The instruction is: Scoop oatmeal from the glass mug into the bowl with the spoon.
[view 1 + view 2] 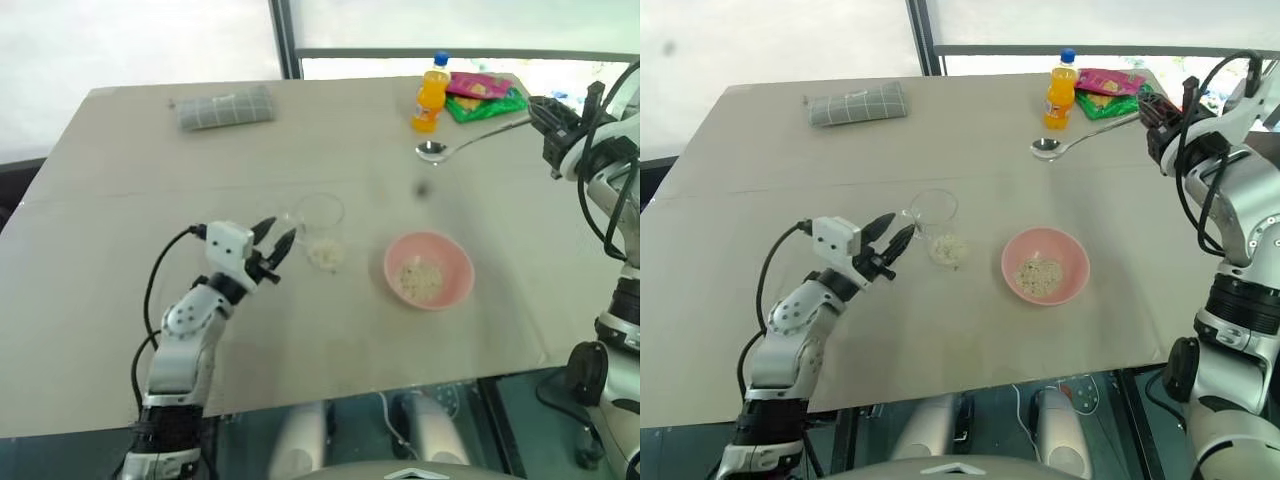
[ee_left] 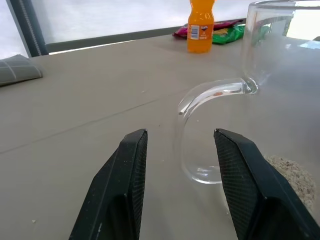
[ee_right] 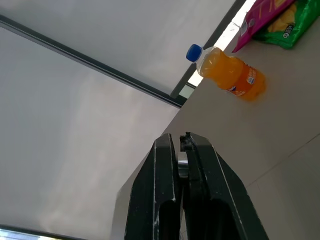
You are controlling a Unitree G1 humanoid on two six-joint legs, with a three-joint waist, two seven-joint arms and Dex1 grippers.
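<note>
Holding the spoon (image 1: pixel 470 142) high over the table's (image 1: pixel 120 250) far right side, your right gripper (image 1: pixel 540 113) is clamped shut on the handle end, scoop pointing toward the orange bottle (image 1: pixel 431 93). Glass mug (image 1: pixel 320 225) sits mid-table with oatmeal (image 1: pixel 325 254) at its base; some already sits in the pink bowl (image 1: pixel 429 270) just right of it. Left gripper (image 1: pixel 275 244) is half open and empty, lined up on the mug handle (image 2: pixel 210 125), probably to steady the mug while you scoop.

Orange bottle (image 1: pixel 431 94) and snack packs crowd the raised spoon (image 1: pixel 470 139).
</note>
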